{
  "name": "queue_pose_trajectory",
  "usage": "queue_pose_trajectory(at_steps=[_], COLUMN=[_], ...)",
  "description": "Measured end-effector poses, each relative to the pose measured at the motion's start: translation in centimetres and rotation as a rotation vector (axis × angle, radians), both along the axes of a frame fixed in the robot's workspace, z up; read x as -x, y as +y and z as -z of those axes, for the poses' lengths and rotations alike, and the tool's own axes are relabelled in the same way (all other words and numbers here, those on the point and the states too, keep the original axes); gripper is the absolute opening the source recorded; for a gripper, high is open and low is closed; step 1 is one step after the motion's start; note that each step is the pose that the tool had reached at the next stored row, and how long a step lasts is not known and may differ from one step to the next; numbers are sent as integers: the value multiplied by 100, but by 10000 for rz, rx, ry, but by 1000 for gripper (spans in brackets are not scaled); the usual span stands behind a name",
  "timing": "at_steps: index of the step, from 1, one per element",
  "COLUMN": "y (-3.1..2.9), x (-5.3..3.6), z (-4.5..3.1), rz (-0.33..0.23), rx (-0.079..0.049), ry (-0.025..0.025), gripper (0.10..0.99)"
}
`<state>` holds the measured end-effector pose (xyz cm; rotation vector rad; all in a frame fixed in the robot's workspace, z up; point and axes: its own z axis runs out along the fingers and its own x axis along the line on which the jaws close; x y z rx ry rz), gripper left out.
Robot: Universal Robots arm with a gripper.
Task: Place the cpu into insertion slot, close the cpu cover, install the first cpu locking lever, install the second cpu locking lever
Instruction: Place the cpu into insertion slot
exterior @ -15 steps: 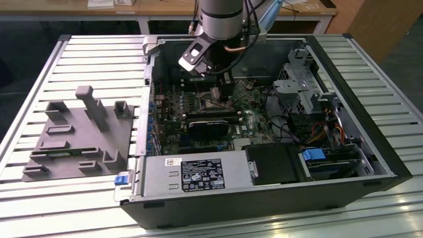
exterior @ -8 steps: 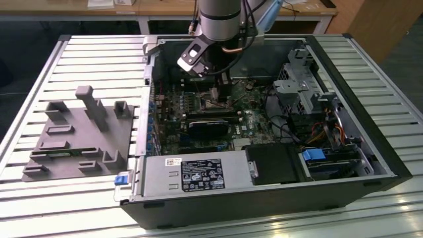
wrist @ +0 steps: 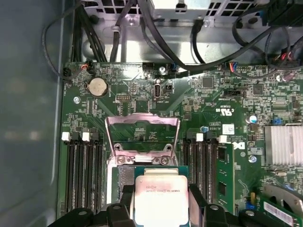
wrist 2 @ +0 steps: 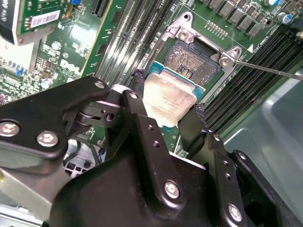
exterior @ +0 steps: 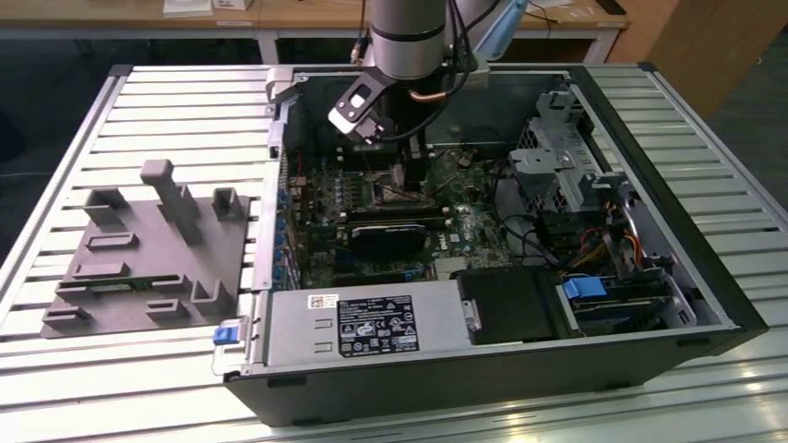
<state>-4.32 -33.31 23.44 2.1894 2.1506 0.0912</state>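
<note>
**A:** Where is the cpu?

**B:** Clamped in the gripper. In both wrist views the two black fingers press on opposite edges of the chip, with its pale metal face up.

**A:** And how does it sit against the insertion slot?

**B:** It is over the slot but does not cover it. In the second wrist view the chip hides the slot's nearer part, and the dark centre with its fine contacts lies bare beyond. I cannot tell whether the chip touches the frame.

**A:** The cpu cover?

**B:** Raised. In the first wrist view the silvery frame stands up at the slot's far edge, and the green motherboard shows around it.

**A:** Any lever?

**B:** A thin metal rod runs out from a screw at one corner of the slot's frame, over the long memory slots.

**A:** And the wider scene?

**B:** In the exterior view the arm reaches down into an open computer case lying on a slatted metal surface. The black fan card sits near the middle of the board, apart from the gripper. A grey moulded fixture sits beside the case, toward the surface's edge on the exterior view's left.
</note>
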Motion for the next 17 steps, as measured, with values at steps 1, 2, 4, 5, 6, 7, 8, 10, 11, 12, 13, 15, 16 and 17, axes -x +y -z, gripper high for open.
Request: queue_pose_trajectory(at_steps=[1, 2, 4, 5, 6, 7, 8, 10, 11, 12, 13, 15, 16, 17], y=[5, 8, 12, 14, 16, 19, 24, 33, 38, 43, 49, 65, 71, 77], x=[1, 1, 4, 5, 6, 7, 8, 12, 16, 19, 23, 31, 34, 37], z=[11, 21, 45, 56, 66, 73, 79, 90, 96, 101, 106, 116, 120, 125], rz=[-1, -1, 0, -1, -1, 0, -1, -1, -1, -1, -1, -1, -1, 0], rx=[0, 0, 1, 0, 0, 0, 0, 0, 0, 0, 1, 0, 0, -1], ry=[0, 0, 1, 1, 0, 0, 1, 1, 1, 0, 2, 1, 1, 0], gripper=[537, 537, 537, 537, 537, 537, 537, 537, 537, 537, 537, 537, 537, 537])
